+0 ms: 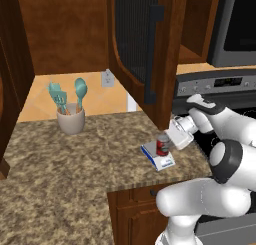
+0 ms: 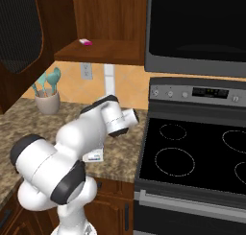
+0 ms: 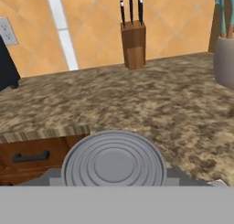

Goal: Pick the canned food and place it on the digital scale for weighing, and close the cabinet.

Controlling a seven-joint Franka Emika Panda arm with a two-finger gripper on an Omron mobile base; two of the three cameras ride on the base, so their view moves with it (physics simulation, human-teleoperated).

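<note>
Nearest us in the hand view is the can's (image 3: 114,161) ribbed silver lid, at 6 o'clock. From the left base view we see the can (image 1: 163,144) standing upright on the scale (image 1: 161,160) on the speckled surface (image 1: 75,159), the tool (image 1: 172,137) just beside it at about 2 o'clock. Its jaws are clenched on the can. The cabinet (image 1: 142,44) door stands open above. A utensil cup (image 1: 70,118) sits well apart at 10 o'clock.

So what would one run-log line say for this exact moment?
tool: shut on red-labelled silver-topped can | can: standing on flat blue-and-white scale | dark reddish-brown wall cabinet door: open
</note>
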